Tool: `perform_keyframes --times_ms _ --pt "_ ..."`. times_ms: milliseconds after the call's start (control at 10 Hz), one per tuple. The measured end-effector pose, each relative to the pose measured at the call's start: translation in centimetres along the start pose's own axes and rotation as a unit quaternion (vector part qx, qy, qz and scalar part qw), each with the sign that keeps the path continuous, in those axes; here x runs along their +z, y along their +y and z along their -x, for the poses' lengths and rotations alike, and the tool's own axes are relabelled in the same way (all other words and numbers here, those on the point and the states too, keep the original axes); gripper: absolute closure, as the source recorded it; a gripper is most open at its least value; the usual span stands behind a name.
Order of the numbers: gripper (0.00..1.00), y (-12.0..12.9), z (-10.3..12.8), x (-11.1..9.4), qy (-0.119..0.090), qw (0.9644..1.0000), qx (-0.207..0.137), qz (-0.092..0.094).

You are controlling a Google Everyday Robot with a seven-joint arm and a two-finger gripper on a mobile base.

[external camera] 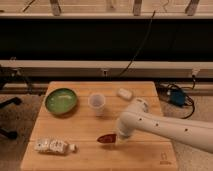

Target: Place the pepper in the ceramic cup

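The dark red pepper (105, 138) hangs just above the wooden table (80, 127), near its front middle. My gripper (115, 138) is at the end of the white arm that reaches in from the right. It is shut on the pepper's right end and mostly hidden under the wrist. The pale ceramic cup (97, 103) stands upright and apart from the gripper, behind and slightly left of the pepper, near the table's centre.
A wide green bowl (61, 100) sits at the back left. A small white object (124, 93) lies at the back right of the cup. A white packet (51, 146) lies at the front left. A blue box (177, 97) and cables are off the table's right side.
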Motion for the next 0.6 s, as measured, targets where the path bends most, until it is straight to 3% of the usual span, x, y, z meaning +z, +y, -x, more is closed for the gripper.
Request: perform_keyframes --times_ms 300,600 --pt "1.00 -4.2 1.4 -1.8 0.009 0.9992 -0.030 -0.025" --pt "1.00 -9.3 2.9 -3.1 0.030 0.9960 -0.062 -0.057"
